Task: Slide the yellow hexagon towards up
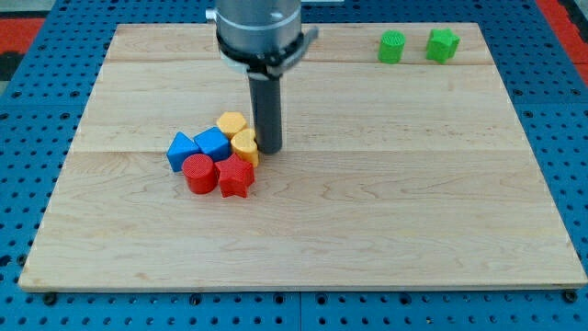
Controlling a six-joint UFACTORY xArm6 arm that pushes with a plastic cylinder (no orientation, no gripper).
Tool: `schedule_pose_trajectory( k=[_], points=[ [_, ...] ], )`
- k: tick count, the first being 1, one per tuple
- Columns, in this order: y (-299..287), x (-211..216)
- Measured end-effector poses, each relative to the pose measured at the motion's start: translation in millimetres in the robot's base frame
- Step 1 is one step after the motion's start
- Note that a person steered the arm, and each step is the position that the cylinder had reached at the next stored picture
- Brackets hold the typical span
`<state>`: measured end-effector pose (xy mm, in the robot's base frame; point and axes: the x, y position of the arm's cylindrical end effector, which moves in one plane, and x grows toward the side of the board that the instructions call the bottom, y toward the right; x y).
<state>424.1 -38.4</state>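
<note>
The yellow hexagon [231, 122] lies left of the board's centre, at the top of a tight cluster. Just below and to its right is a second yellow block [245, 144], shape unclear. My tip [269, 149] rests on the board, touching or nearly touching the right side of that second yellow block, and to the lower right of the hexagon. Two blue blocks [212, 143] [182, 150] sit to the left of the yellow ones. A red cylinder [198, 173] and a red star [236, 176] lie below them.
Two green blocks [392, 46] [442, 44] stand near the board's top right corner. The wooden board [386, 211] lies on a blue perforated table. The arm's grey body [258, 32] hangs over the board's top edge.
</note>
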Motion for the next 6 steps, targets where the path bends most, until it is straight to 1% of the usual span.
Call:
schedule_pose_trajectory(
  k=[1, 2, 3, 4, 5, 6],
  points=[
    [-0.8, -17.1],
    [35.8, 18.5],
    [-7.9, 57.0],
    [-45.7, 29.1],
    [-42.3, -26.8],
    [-34.5, -50.1]
  ],
)
